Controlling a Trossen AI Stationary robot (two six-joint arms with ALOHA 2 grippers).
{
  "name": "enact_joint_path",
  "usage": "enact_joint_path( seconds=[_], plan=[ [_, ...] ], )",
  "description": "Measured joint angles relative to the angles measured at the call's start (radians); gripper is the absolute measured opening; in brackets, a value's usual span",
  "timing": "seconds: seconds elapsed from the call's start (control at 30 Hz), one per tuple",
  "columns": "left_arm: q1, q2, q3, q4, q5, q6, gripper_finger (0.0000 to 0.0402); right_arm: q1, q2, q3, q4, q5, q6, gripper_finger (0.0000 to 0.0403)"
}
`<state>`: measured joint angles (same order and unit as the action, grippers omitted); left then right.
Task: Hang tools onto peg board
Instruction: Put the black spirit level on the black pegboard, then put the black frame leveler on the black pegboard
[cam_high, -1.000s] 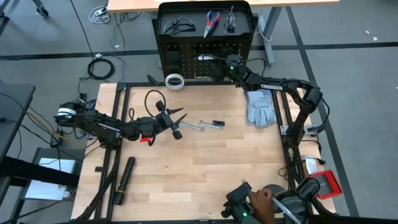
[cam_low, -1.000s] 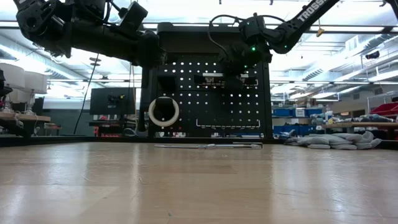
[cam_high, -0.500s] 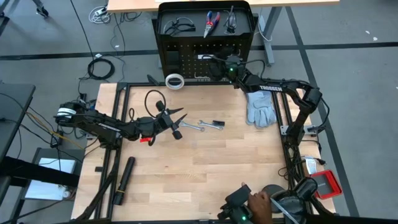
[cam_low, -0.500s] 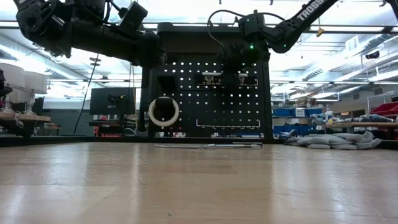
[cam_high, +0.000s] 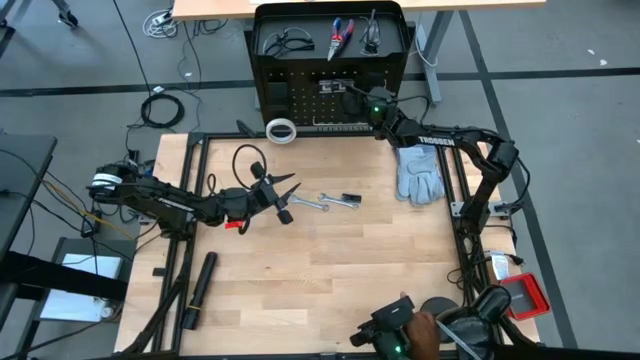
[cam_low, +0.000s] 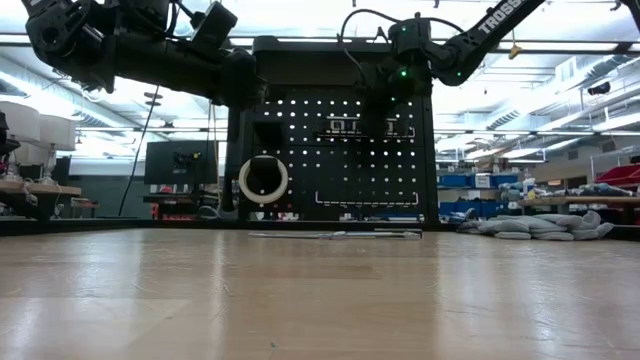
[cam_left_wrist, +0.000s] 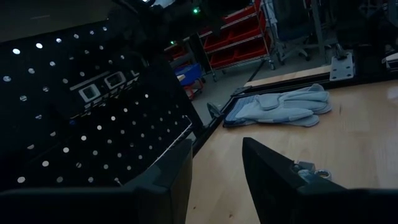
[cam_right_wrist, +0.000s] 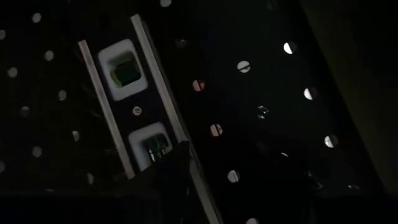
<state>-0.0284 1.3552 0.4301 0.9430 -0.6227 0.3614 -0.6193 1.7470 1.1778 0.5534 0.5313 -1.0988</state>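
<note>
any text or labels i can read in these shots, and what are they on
"TROSSEN": white letters along the right arm's forearm in the high view.
"TROSS": the same brand, cut off by the picture's edge, on that arm in the low view.
Nothing else reads: the strip with white squares on the peg board carries no lettering, and the red bins in the room are too dim to tell.

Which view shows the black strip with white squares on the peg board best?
The right wrist view: the black strip with white squares crosses its left half, close against the peg board. The low view shows it small; the left wrist view dim; the high view barely.
</note>
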Motion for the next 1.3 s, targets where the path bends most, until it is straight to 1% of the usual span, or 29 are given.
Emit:
enact_joint_path(
  seconds=[0.3, 0.5, 0.6, 0.7, 0.77, 0.87, 0.97, 1.03, 1.1, 1.17, 1.23, 1.3],
  plan=[
    [0.0, 0.0, 0.0, 0.0, 0.0, 0.0, 0.0147, 0.067, 0.0, 0.0, 0.0, -0.011, 0.022, 0.018],
    [0.0, 0.0, 0.0, -0.02, 0.0, 0.0, 0.0147, 0.142, 0.0, 0.0, -0.002, -0.013, 0.029, 0.0178],
    [0.0, 0.0, 0.0, -0.03, -0.011, 0.001, 0.0147, 0.192, 0.0, 0.0, -0.025, -0.011, 0.1, 0.0179],
    [0.0, 0.0, 0.0, -0.034, -0.016, 0.005, 0.0147, 0.242, 0.0, 0.0, -0.128, -0.014, 0.236, 0.0177],
    [0.0, 0.0, 0.0, -0.042, -0.018, 0.006, 0.0147, 0.266, 0.0, 0.0, -0.242, -0.062, 0.337, 0.0176],
    [0.0, 0.0, 0.0, -0.061, -0.019, 0.006, 0.0147, 0.29, 0.0, 0.0, -0.43, -0.193, 0.471, 0.0176],
    [0.0, 0.0, 0.0, -0.104, -0.017, 0.004, 0.0147, 0.303, 0.0, 0.0, -0.563, -0.302, 0.585, 0.0176],
    [0.001, 0.0, 0.0, -0.147, 0.022, 0.004, 0.0147, 0.313, 0.0, 0.0, -0.619, -0.369, 0.663, 0.0174],
    [0.001, 0.0, 0.0, -0.19, 0.086, 0.003, 0.0147, 0.324, 0.0, 0.0, -0.677, -0.446, 0.726, 0.0173],
    [0.003, 0.0, 0.0, -0.222, 0.131, -0.006, 0.0147, 0.34, 0.009, -0.009, -0.701, -0.51, 0.77, 0.0173],
    [0.01, 0.0, 0.0, -0.243, 0.145, -0.038, 0.0147, 0.36, 0.019, -0.043, -0.703, -0.532, 0.809, 0.0173],
    [0.023, 0.0, 0.0, -0.254, 0.16, -0.073, 0.0147, 0.382, 0.032, -0.086, -0.708, -0.53, 0.833, 0.0172]
  ],
)
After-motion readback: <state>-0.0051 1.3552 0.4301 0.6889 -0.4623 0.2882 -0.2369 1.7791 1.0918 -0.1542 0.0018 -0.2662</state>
